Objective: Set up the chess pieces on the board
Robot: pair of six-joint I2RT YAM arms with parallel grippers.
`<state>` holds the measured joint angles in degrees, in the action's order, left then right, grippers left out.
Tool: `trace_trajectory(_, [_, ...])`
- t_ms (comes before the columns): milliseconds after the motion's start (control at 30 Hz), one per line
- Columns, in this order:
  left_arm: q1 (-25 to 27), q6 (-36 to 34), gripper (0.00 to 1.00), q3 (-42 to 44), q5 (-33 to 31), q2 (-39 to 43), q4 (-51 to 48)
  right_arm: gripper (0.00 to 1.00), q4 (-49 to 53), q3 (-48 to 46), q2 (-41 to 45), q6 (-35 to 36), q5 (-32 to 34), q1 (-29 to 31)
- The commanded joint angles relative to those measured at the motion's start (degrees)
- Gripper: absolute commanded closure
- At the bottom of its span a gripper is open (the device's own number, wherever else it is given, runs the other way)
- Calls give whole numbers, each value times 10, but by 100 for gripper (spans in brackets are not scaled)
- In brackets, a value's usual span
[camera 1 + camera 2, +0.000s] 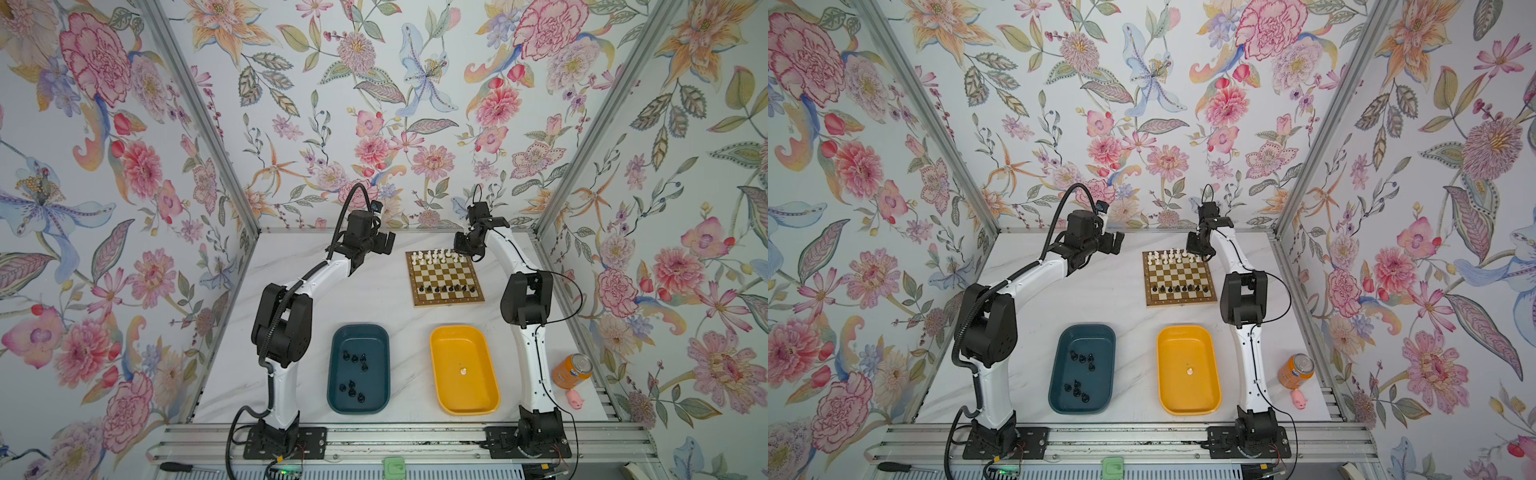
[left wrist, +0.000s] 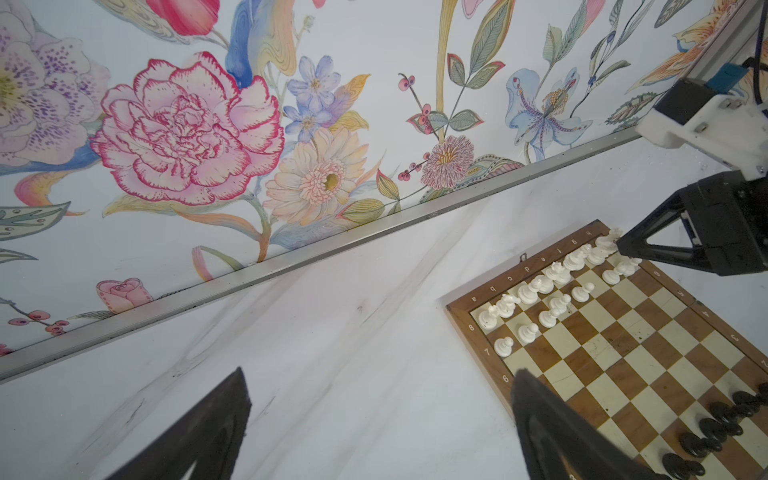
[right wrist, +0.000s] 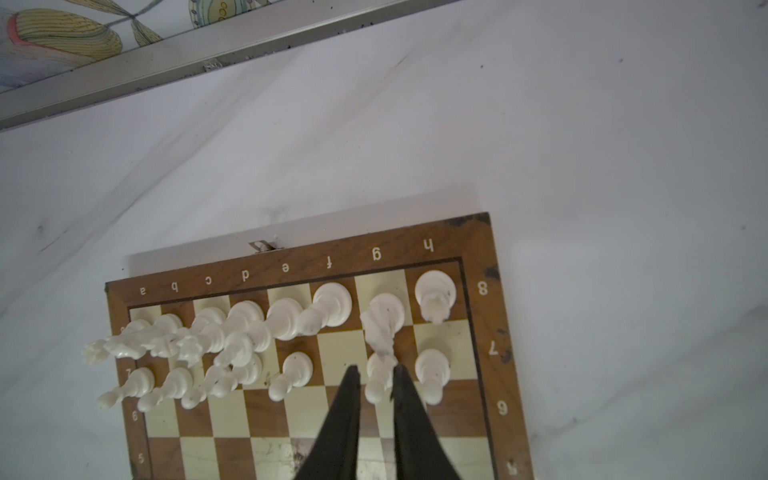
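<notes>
The right gripper (image 3: 376, 368) has its fingers a narrow gap apart, one on each side of a white pawn (image 3: 374, 390) on square g7 of the board (image 1: 449, 302). Whether they pinch it cannot be told. The left gripper (image 2: 374, 436) is spread wide and empty, above the table just left of the board. White pieces (image 1: 436, 255) stand on the board's two far rows, and black pieces (image 1: 444, 287) stand in a row near its front. More black ones lie in a teal tray (image 1: 357, 340). One white one lies in a yellow tray (image 1: 461, 345).
</notes>
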<state>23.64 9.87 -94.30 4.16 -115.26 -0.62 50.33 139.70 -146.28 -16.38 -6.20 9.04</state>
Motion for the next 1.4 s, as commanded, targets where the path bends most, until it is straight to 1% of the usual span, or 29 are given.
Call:
trace_trajectory(0, [-7, -4, 1, -24, 6, -9, -15, 82, 18, 16, -26, -4, 1, -3])
trace_trajectory(400, [-9, -6, 1, -34, 5, -15, -21, 87, 20, 30, -38, -3, 1, -4])
trace_trajectory(800, [-9, -4, 1, -35, 1, -15, -24, 87, 20, 48, -49, -7, -7, -6])
trace_trajectory(1133, [-9, -4, 1, -33, -2, -11, -25, 87, 20, 37, -49, -6, -7, -5])
trace_trajectory(1367, [-8, -1, 1, -33, 1, -10, -25, 85, 19, 42, -41, -6, -12, -6])
